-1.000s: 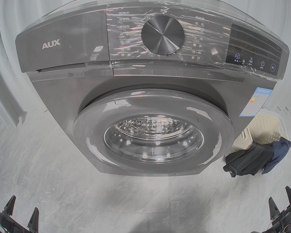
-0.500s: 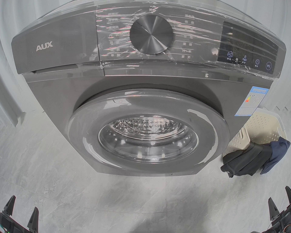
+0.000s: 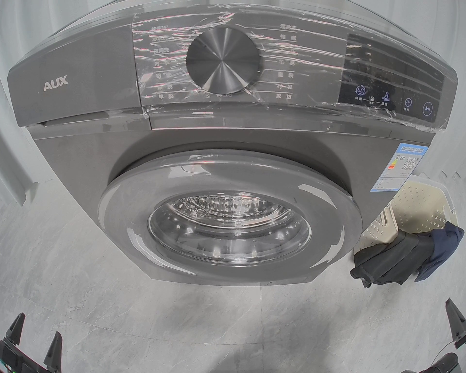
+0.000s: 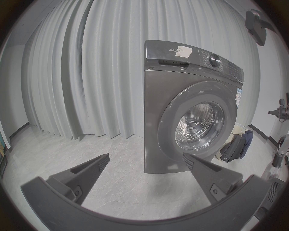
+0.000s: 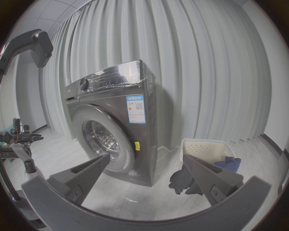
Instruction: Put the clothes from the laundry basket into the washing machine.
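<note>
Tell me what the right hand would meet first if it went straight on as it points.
Probably the washing machine, near its lower front corner, though depth is unclear. The dark clothes over the laundry basket lie just beside that line.

We see a pale grey floor (image 3: 145, 311) of big marble-look tiles w/ thin seams, glossy enough to catch soft reflections. At the back of the rm a white pleated curtain (image 4: 90, 75) hangs from ceiling to floor. Beside it we make out a plain white wall (image 4: 12, 90) w/ a dark baseboard (image 4: 18, 130). Overhead there's a panelled ceiling (image 5: 57, 12). Light looks even and diffuse.
</note>
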You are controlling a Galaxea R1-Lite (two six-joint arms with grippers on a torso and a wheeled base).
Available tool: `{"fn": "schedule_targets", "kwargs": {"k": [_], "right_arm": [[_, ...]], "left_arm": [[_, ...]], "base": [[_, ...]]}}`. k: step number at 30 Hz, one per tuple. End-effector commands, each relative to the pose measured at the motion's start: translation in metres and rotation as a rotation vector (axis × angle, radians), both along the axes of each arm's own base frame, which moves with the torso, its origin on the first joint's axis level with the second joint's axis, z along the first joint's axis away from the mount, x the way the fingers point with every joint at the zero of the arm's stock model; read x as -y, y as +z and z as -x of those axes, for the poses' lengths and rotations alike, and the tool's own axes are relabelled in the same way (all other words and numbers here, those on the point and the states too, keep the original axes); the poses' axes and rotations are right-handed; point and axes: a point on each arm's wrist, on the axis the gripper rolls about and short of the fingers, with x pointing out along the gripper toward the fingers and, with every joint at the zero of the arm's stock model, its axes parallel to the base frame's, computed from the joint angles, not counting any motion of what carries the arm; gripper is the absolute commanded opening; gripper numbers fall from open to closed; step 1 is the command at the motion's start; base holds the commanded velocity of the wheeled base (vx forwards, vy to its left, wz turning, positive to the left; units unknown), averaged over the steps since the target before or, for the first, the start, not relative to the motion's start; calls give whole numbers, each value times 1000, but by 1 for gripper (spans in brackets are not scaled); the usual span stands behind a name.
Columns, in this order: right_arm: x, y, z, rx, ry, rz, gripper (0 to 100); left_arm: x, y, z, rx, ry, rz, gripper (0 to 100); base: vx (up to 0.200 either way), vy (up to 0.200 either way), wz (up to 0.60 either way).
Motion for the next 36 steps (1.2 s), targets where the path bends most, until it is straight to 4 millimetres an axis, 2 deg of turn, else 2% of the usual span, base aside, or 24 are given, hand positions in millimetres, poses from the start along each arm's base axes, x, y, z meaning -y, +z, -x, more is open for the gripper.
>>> {"fn": "schedule_targets", "kwargs": {"k": [1,5,8,12,17,22,29,36], "right_arm": [[-11,23,-96,-349,266,45,100],[-35,25,-122,-429,411,25,100],[-57,31,-138,-496,408,-51,100],[-83,42,-150,-515,385,-133,100],[-105,38,-175,-530,328,-112,100],[-115,31,-197,-480,324,-73,100],[-119,25,-227,-402,284,-32,100],[-120,28,-230,-379,287,-36,100]], "left_arm": [[0,-5,0,-2,-2,1,100],[0,-5,0,-2,-7,5,100],[0,-5,0,-2,-7,5,100],[0,-5,0,-2,-7,5,100],[0,-5,0,-2,-7,7,100],[0,-5,0,-2,-7,8,100],[0,-5,0,-2,-7,8,100],[0,-5,0,-2,-7,8,100]], "base": [[0,0,0],[0,0,0],[0,0,0],[0,0,0],[0,0,0],[0,0,0],[0,0,0],[0,0,0]]}}
